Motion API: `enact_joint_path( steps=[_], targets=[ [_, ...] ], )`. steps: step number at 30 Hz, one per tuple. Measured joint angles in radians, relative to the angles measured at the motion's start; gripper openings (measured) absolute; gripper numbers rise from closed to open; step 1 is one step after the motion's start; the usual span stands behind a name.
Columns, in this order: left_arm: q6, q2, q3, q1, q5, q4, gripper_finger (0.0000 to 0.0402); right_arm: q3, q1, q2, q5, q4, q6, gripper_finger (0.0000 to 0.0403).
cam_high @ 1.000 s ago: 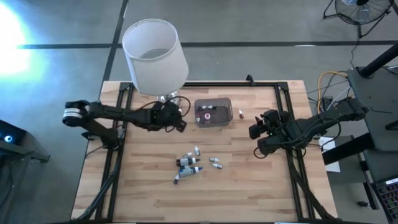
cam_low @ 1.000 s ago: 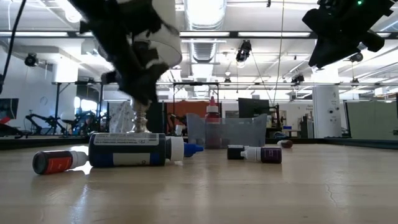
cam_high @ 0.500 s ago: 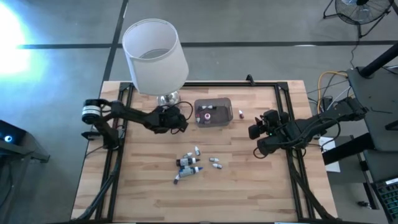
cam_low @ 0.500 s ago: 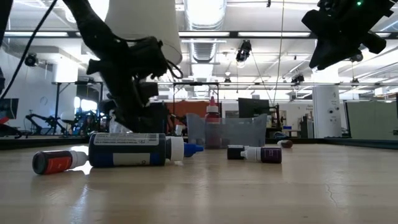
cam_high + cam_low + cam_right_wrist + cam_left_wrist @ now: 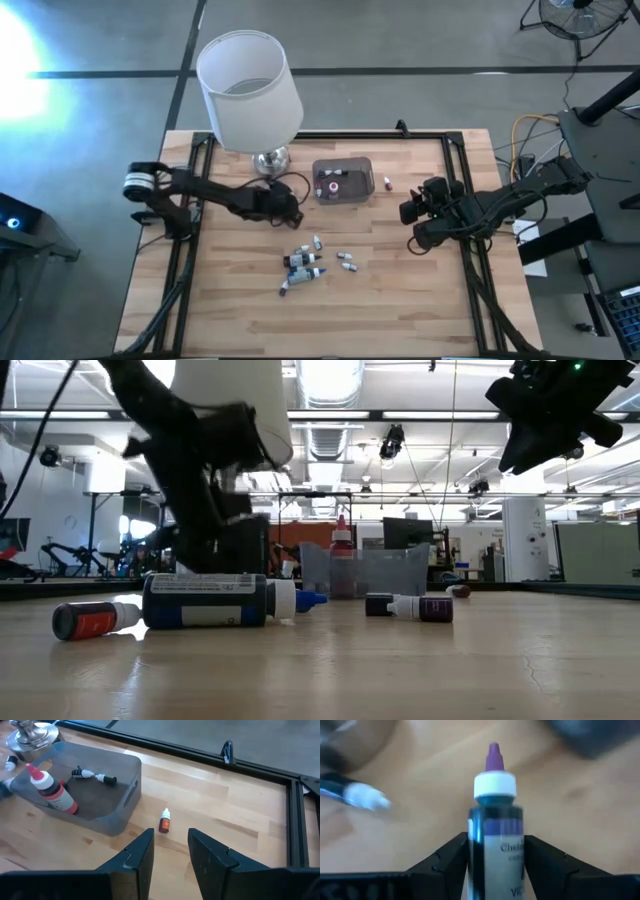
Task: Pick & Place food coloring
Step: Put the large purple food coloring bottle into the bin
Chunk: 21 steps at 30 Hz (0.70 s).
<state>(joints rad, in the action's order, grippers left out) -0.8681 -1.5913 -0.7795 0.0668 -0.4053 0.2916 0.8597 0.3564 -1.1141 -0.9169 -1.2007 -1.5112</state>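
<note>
Several tiny food coloring bottles [image 5: 305, 262] lie on their sides in a cluster at mid-table; in the low view they show as a dark one [image 5: 205, 600], a red one [image 5: 95, 618] and a purple-labelled one [image 5: 410, 605]. My left gripper [image 5: 290, 210] is between the lamp base and that cluster, shut on a dark bottle [image 5: 495, 835] with a white cap and purple tip. A single small bottle [image 5: 164, 820] lies right of the grey box [image 5: 342, 180]. My right gripper [image 5: 170, 852] hangs open above the table's right side. My left gripper pinches the dark bottle by its labelled body [image 5: 496, 851], below the white cap, between the two fingers [image 5: 451, 857]. The bottle lies along the fingers, its purple tip [image 5: 493, 756] pointing away from them. Whether it is clear of the table I cannot tell.
The grey box [image 5: 117, 775] holds a red-bodied bottle [image 5: 52, 794] and two small ones lying flat. A white-shaded lamp [image 5: 248, 88] with a chrome base [image 5: 268, 158] stands at the far left. Black rails [image 5: 455, 160] frame the tabletop. Bare wood lies toward the near edge.
My left gripper has moved a little toward the near edge, away from the lamp base, and has come lower in the low view. The right arm and the lying bottles have stayed put.
</note>
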Motion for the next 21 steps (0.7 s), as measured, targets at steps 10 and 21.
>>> enact_joint_path(
  steps=[10, 21],
  targets=[
    [-0.072, 0.159, -0.002, -0.047, -0.017, 0.028, 0.0163, -0.011, -0.008, 0.0, -0.002, -0.001, 0.02, 0.0114],
    [0.092, -0.032, -0.155, 0.01, 0.136, -0.028, 0.0163, -0.016, -0.009, 0.0, -0.007, 0.0, 0.022, 0.0114]
  ],
)
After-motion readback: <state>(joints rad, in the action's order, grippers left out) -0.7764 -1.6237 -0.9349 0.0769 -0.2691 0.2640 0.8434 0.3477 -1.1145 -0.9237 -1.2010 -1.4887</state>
